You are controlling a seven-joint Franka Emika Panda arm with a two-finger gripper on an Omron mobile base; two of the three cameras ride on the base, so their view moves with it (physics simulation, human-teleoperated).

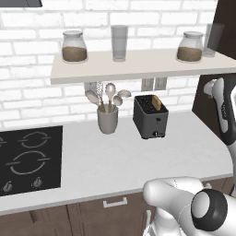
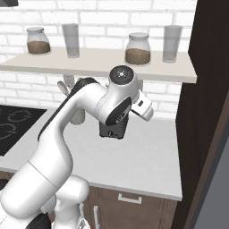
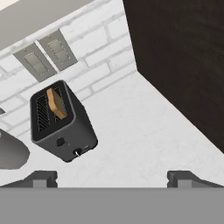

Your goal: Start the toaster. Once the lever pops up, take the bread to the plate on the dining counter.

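The dark grey toaster [image 1: 150,119] stands on the white worktop near the brick wall, under the shelf. A tan slice of bread [image 1: 157,103] pokes up out of one of its slots. From the hand view I look down on the toaster [image 3: 61,124] and the bread [image 3: 56,103] at the left, with a small round knob low on the toaster's front. My gripper [image 3: 113,179] hangs above the worktop, to the right of the toaster and apart from it, open with nothing between its fingertips [image 3: 41,178]. My arm hides most of the toaster [image 2: 112,130] in the right base view. The plate and the dining counter are out of view.
A grey utensil cup [image 1: 108,120] with spoons stands left of the toaster. A black hob [image 1: 27,159] lies further left. The shelf [image 1: 138,67] above carries jars and glasses. A tall dark cabinet side [image 2: 205,112] bounds the worktop on the right.
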